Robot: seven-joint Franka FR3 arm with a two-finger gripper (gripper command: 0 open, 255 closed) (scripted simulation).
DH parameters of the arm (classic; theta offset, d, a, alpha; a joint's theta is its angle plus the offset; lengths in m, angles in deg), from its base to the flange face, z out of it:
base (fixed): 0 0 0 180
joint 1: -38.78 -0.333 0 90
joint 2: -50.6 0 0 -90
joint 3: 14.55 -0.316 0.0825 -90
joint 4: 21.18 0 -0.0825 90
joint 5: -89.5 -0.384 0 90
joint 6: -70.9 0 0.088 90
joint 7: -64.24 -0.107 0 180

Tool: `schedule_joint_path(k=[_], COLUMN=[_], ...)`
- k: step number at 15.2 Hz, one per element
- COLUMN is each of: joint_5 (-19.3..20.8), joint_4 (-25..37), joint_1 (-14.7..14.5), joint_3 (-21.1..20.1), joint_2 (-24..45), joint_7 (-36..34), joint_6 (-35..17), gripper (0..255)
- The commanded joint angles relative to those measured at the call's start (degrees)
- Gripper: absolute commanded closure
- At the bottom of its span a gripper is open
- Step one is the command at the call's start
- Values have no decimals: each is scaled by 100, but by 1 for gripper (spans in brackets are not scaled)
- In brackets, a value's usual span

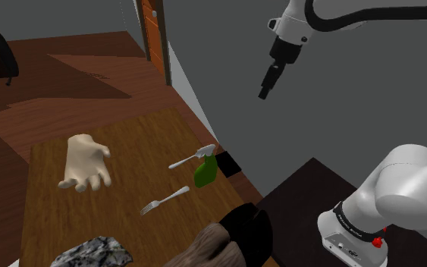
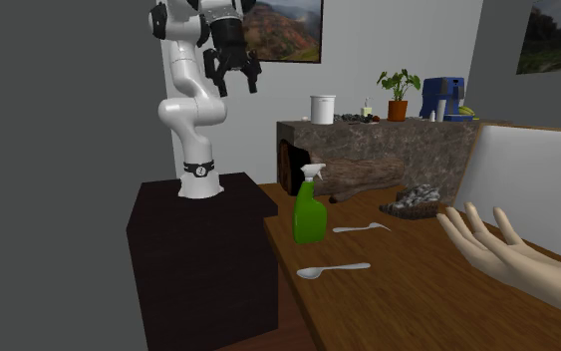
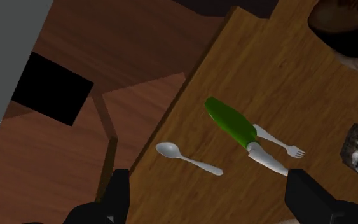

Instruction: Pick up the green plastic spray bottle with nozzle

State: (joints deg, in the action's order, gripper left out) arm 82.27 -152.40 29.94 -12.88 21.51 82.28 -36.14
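A green spray bottle (image 1: 205, 172) with a white nozzle stands upright on the wooden table (image 1: 128, 144), close to the edge nearest the stand. In the second exterior view the bottle (image 2: 310, 211) stands between the dark stand and a fork. My gripper (image 1: 265, 89) hangs high in the air, well above the bottle and off the table's edge. Its fingers are spread, and the gripper (image 2: 236, 80) holds nothing. In the wrist view the bottle (image 3: 230, 121) lies far below, ahead of the open gripper (image 3: 210, 198).
A white spoon (image 1: 191, 158) and a fork (image 1: 164, 200) lie beside the bottle. A pale model hand (image 1: 85, 163) rests at the far end of the table. A grey rock (image 1: 90, 252) and a dark log (image 1: 223, 235) sit at the near end. The dark stand (image 2: 203, 239) adjoins the table.
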Motion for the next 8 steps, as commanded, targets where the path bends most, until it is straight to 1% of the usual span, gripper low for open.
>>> schedule_joint_path(k=[1, 8], joint_5=[-16, -54], joint_4=[-31, 65], joint_1=[-166, -684], joint_3=[-34, -214], joint_2=[275, 1355], joint_7=[372, 1572], joint_6=[-263, -1074], gripper=[0, 0])
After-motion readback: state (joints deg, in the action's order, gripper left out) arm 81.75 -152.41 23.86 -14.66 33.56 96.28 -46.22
